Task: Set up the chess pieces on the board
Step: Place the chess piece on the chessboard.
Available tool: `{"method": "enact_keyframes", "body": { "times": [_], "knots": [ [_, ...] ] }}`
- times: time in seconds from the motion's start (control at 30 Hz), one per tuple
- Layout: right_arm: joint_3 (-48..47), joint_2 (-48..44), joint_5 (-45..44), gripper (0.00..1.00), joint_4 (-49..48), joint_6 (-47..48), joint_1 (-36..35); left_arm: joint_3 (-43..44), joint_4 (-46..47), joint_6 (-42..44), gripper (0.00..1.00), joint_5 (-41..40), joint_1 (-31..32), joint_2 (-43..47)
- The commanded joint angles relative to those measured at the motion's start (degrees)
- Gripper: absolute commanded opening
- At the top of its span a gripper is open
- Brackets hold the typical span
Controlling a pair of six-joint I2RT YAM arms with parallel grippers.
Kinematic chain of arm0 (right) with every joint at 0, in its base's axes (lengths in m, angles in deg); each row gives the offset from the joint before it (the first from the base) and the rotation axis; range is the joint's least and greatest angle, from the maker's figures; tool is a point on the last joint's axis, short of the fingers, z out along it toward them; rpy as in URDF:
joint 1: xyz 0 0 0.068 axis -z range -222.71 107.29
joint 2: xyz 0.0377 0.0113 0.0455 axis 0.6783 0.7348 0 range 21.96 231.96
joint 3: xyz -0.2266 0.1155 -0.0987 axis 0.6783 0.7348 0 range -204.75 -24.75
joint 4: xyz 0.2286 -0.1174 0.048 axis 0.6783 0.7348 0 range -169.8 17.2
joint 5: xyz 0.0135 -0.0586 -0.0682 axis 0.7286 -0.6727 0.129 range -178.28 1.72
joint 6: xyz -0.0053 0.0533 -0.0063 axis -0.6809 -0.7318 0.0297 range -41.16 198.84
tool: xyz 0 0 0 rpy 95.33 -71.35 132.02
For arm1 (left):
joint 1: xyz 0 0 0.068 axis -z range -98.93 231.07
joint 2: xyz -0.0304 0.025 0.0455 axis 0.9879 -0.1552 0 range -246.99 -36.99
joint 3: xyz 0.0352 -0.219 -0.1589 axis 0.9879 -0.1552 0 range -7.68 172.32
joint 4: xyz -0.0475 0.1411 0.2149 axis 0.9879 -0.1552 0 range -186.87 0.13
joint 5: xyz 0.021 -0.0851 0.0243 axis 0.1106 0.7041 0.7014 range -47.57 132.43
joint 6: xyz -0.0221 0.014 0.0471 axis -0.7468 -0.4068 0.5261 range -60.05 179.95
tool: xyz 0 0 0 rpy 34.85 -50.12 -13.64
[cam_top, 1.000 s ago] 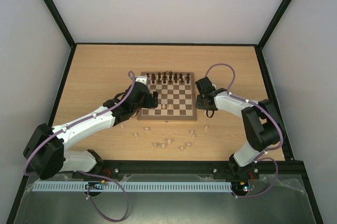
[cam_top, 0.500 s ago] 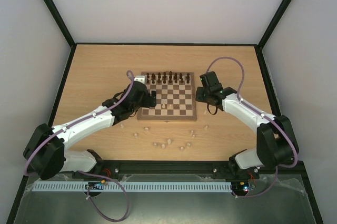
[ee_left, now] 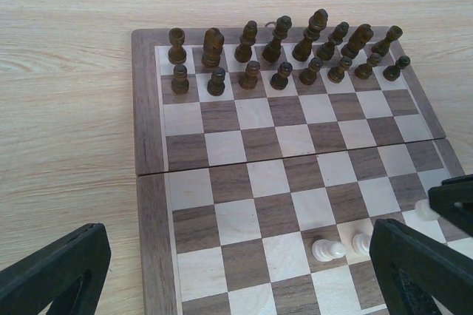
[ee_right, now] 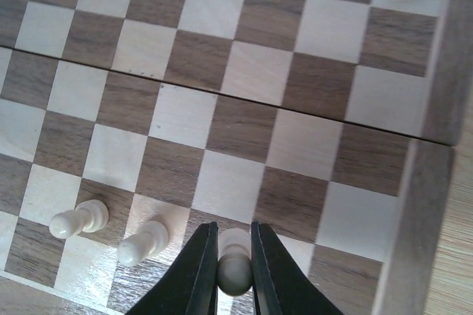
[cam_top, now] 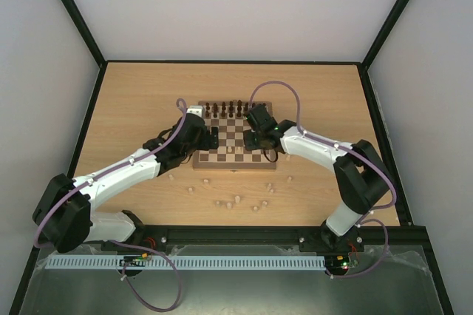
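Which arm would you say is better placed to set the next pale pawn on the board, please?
Right. The right pincer is shut on a pale pawn low over the board's near rows, beside another pawn already there. The left pincer hangs open and empty over the board's left edge.

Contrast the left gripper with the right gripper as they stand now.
The left gripper is wide open and empty; the right gripper is shut on a pale pawn. The left gripper straddles the board's left border; the right gripper sits over squares near its right border. Both have black fingers and hang over the board's near half.
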Motion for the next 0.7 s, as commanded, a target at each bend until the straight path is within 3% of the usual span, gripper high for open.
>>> {"method": "enact_keyframes", "body": {
  "times": [0.0, 0.67],
  "knots": [
    [-2.78, 3.07, -1.19, 0.12, 3.09, 1.80, -2.43, -0.78, -0.34, -0.26, 0.99, -0.91, -0.41, 0.45],
    [-2.65, 5.95, -1.76, 0.15, 3.68, 1.93, -4.19, -0.91, -0.51, -0.31, 0.99, -1.04, -0.50, 0.68]
  ]
}}
